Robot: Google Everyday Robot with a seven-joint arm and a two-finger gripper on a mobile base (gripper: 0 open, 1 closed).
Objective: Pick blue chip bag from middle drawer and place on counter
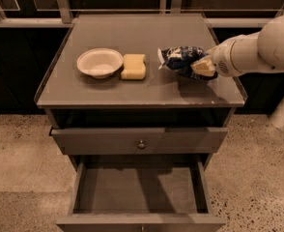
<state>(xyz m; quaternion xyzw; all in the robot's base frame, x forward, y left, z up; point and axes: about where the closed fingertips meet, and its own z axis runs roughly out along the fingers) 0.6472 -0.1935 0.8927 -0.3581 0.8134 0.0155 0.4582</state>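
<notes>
Gripping the blue chip bag (179,59), the claw (203,67) hangs over the counter (132,33) near sponge (134,65) and bowl (99,62).

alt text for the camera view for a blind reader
The robot's tool grips the blue chip bag just over the counter, beside a yellow sponge and a white bowl. Below, the middle drawer stands open.

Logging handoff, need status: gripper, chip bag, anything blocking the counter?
Status: gripper over counter, fingers opening around blue chip bag. Not yet released. Clear of bowl and sponge beside it.
</notes>
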